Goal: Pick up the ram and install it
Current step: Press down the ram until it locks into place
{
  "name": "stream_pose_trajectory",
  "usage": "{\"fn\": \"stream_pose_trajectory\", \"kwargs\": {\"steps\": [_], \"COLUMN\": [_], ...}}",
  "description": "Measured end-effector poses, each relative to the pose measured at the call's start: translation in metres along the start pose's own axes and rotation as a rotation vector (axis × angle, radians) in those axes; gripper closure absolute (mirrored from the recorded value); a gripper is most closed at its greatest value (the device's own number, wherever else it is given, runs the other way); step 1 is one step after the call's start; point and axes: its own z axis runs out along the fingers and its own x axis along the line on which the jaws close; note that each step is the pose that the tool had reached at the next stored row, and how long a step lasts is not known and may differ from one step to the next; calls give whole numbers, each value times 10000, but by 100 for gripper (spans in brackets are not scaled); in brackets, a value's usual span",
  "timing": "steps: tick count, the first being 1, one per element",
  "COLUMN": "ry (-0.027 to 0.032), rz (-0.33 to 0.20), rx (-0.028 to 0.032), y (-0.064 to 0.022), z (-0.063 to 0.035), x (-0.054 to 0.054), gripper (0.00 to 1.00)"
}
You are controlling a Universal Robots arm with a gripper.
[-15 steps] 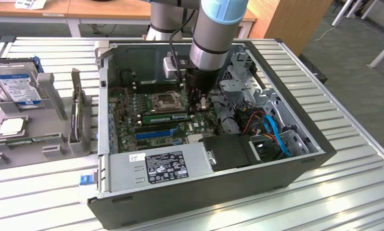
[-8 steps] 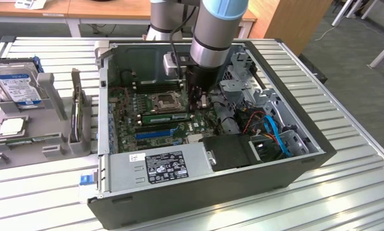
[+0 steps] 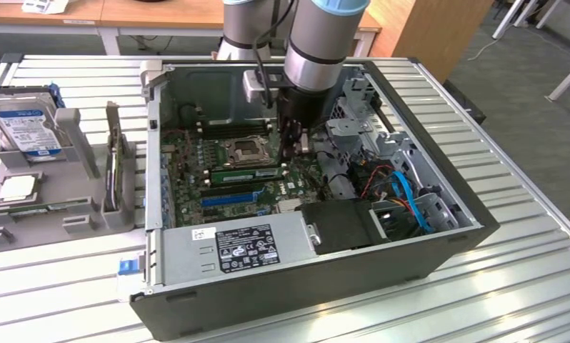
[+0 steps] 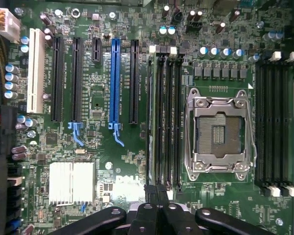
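The ram [image 3: 247,174] is a long, thin green stick lying in a memory slot at about 6 o'clock from the CPU socket [image 3: 243,151]. The open computer case [image 3: 313,286] holds the motherboard [image 3: 194,182], a power supply [image 3: 237,246] and blue cables [image 3: 409,200]. The gripper [image 3: 291,161], fingers closed together and holding nothing, hangs just above the ram's end.

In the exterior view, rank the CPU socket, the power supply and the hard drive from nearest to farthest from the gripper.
1. CPU socket: on the board, just to the exterior view's left of the gripper.
2. Power supply: at the case's near edge.
3. Hard drive: outside the case, far on the exterior view's left.
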Motion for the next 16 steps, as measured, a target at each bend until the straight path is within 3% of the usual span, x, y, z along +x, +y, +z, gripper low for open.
{"fn": "stream_pose_trajectory", "kwargs": {"steps": [10, 16], "ry": [0, 1], "rz": [0, 0], "rx": [-4, -4], "y": [3, 131], "z": [-30, -25], "x": [-2, -1], "gripper": [90, 90]}}
